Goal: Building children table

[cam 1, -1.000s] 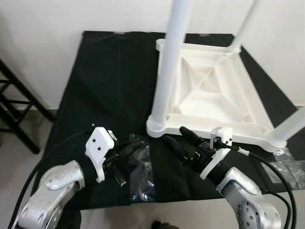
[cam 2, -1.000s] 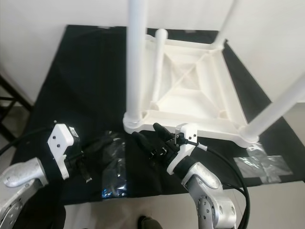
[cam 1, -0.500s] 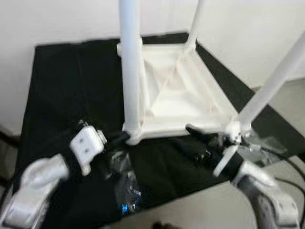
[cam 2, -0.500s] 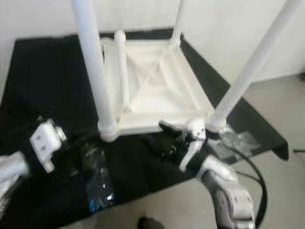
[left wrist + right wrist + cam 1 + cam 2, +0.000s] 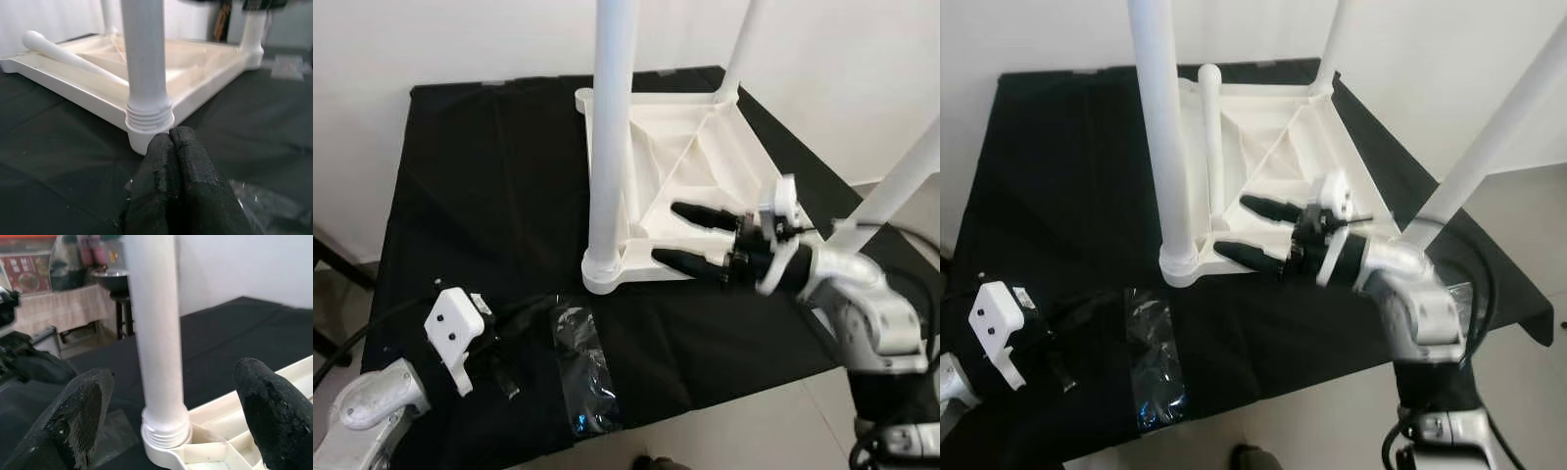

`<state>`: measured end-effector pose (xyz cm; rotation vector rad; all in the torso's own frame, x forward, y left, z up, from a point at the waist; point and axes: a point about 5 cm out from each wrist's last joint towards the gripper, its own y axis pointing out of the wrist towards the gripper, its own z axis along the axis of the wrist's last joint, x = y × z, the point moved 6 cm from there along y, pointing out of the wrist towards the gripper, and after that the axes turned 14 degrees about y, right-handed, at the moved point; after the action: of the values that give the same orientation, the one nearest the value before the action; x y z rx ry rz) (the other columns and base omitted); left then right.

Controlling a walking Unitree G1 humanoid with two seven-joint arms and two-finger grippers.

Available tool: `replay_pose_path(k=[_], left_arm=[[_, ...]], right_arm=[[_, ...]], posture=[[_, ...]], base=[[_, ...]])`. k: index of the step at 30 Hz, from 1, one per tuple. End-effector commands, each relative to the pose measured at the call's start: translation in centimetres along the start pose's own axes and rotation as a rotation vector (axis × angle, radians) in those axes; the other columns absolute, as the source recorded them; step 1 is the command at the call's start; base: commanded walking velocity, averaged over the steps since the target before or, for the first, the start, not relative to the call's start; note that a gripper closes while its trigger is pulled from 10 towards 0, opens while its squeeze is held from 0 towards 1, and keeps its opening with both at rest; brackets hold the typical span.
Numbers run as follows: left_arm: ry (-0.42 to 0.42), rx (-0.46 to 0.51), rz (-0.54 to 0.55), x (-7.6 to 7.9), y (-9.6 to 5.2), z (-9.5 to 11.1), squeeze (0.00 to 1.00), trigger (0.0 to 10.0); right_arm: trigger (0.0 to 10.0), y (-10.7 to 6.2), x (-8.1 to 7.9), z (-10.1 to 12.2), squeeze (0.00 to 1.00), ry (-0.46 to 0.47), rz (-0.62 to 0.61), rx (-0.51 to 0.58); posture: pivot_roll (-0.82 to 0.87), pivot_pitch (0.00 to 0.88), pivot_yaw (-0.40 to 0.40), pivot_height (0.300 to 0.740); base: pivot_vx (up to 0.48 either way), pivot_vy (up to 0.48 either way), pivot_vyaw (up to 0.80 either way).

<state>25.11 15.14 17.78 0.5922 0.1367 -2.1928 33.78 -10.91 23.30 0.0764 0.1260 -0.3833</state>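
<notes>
Since 1 second ago my right pincer [image 5: 690,235] has come up off the black cloth and swung in over the near rim of the upturned children's table [image 5: 705,147], while my left pincer [image 5: 177,161] has moved left, away from the clear plastic bag [image 5: 582,367] at the near edge; my head has turned too, so much of the shift across the scene is only the camera. The children's table lies upside down on the black cloth [image 5: 480,196], with 3 legs standing up and a loose leg [image 5: 1211,127] lying inside the frame. I judge the step in hand to be gripping the near-left leg [image 5: 612,127] to seat or tighten it in its corner socket. To do it well I should line the gap up square on the leg, close low near the ribbed collar where it is stiffest, and turn without levering it sideways. My right pincer is spread wide, its fingertips still short of that leg and touching nothing. My left pincer has its fingers pressed together, holding nothing, its tips just short of the corner socket.
</notes>
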Motion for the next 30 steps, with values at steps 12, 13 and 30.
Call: replay_pose_path(k=[12, 13, 30], left_arm=[[-0.015, 0.064, -0.001, 0.7, -0.5, 1.7, 0.00, 10.0], [-0.017, 0.068, -0.005, 0.9, -0.6, 1.9, 0.00, 10.0], [-0.012, 0.088, -0.034, 2.2, -0.7, 3.2, 0.00, 10.0]], right_arm=[[10.0, 3.3, 0.3, 0.6, 0.00, -0.026, 0.176, -0.076], [10.0, 4.1, -0.1, 0.5, 0.00, -0.032, 0.224, -0.100], [10.0, 8.2, -0.5, 1.7, 0.00, -0.115, 0.353, -0.160]], posture=[[0.10, 0.201, -0.118, 0.740], [0.12, 0.221, -0.133, 0.740], [0.15, 0.255, -0.169, 0.740]], base=[[0.000, 0.000, 0.00], [0.000, 0.000, 0.00], [0.000, 0.000, 0.00]])
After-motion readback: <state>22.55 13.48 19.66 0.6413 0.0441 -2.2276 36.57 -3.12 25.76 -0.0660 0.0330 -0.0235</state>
